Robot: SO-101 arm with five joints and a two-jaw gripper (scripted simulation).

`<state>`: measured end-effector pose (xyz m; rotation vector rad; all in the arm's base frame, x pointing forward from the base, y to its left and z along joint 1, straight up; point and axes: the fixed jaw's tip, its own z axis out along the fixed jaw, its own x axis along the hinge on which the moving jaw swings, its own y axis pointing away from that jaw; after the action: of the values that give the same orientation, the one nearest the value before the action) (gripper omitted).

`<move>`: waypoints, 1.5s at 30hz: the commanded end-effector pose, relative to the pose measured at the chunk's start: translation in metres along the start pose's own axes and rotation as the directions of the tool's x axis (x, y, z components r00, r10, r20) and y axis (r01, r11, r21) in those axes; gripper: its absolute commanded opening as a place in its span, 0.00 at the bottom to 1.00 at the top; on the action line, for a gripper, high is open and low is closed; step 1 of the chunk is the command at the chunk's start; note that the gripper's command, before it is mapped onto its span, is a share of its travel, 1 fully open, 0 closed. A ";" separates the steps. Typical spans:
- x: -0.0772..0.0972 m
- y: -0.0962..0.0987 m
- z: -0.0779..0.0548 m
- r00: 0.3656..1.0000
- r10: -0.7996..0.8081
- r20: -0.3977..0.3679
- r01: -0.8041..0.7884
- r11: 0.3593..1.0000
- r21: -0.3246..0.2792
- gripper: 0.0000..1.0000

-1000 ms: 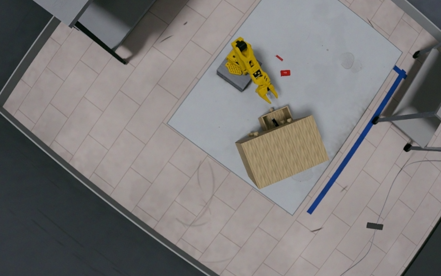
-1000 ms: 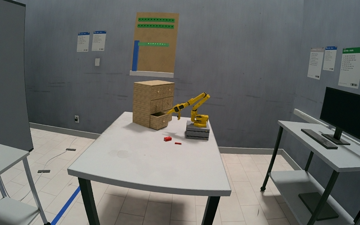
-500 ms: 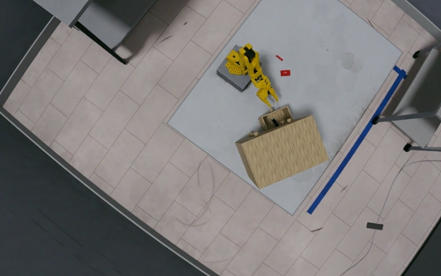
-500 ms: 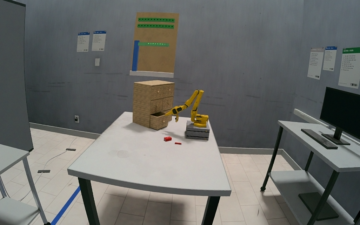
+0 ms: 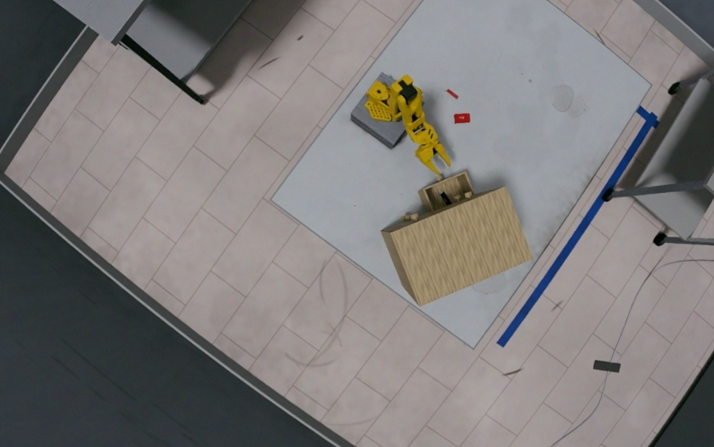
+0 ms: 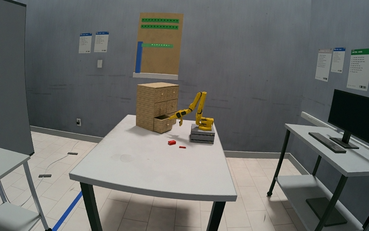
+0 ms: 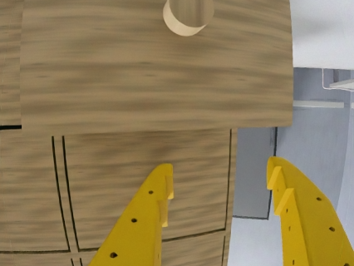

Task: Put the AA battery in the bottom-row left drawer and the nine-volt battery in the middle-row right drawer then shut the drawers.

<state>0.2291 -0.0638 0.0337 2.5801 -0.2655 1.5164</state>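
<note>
The wooden chest (image 5: pixel 458 242) (image 6: pixel 148 106) (image 7: pixel 110 189) stands on the table with its bottom left drawer (image 5: pixel 458 176) (image 6: pixel 162 125) (image 7: pixel 155 66) pulled out. A small dark thing (image 5: pixel 443 198) lies inside that drawer; I cannot tell which battery it is. The other drawers are shut. My gripper (image 5: pixel 443 167) (image 6: pixel 176 119) (image 7: pixel 218 177) is open and empty, just in front of the open drawer's front panel. In the wrist view the drawer's round knob (image 7: pixel 188 10) is up and to the left of the fingertips.
A red block (image 5: pixel 461 118) (image 6: pixel 171 142) and a thin red stick (image 5: pixel 451 93) (image 6: pixel 182 146) lie on the table near the arm's grey base (image 5: pixel 376 123) (image 6: pixel 202 136). The table's edge lies beyond the chest.
</note>
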 end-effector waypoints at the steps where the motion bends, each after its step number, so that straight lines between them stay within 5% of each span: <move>1: 0.001 0.002 0.001 1.000 0.016 -0.006 -0.017 1.000 -0.006 0.21; 23: -0.046 0.000 0.002 1.000 0.016 -0.010 -0.017 1.000 -0.006 0.21; 45: -0.047 0.001 0.002 1.000 0.018 -0.012 -0.018 1.000 -0.009 0.21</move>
<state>0.2087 -0.0595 -0.0076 2.5723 -0.2692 1.5255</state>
